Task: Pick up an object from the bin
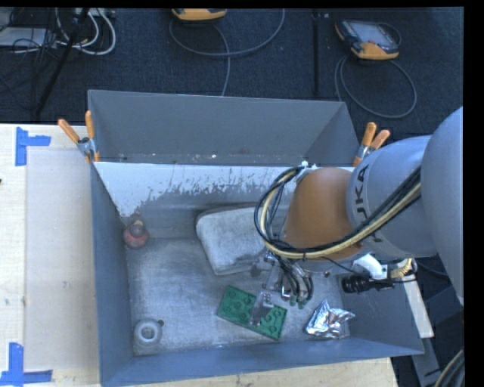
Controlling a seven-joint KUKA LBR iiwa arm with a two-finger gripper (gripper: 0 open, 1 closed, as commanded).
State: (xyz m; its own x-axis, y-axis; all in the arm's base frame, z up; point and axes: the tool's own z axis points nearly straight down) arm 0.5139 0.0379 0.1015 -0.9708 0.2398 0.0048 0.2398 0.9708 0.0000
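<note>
Standing over the green flat plate (236,304), your gripper (263,304) hangs low, likely to catch its edge; whether open or closed, you cannot tell.

Floor (151,68) up-view of the gripper (265,301): dark blue-black, carpet-like texture, evenly lit. Grey cable (228,75) runs across it straight above the gripper, and a second cable loop (339,83) lies above-right. White cable bundle (102,34) sits far above-left. Two orange-and-black units lie on the floor: first unit (199,12) above, second unit (368,39) above-right.
</note>
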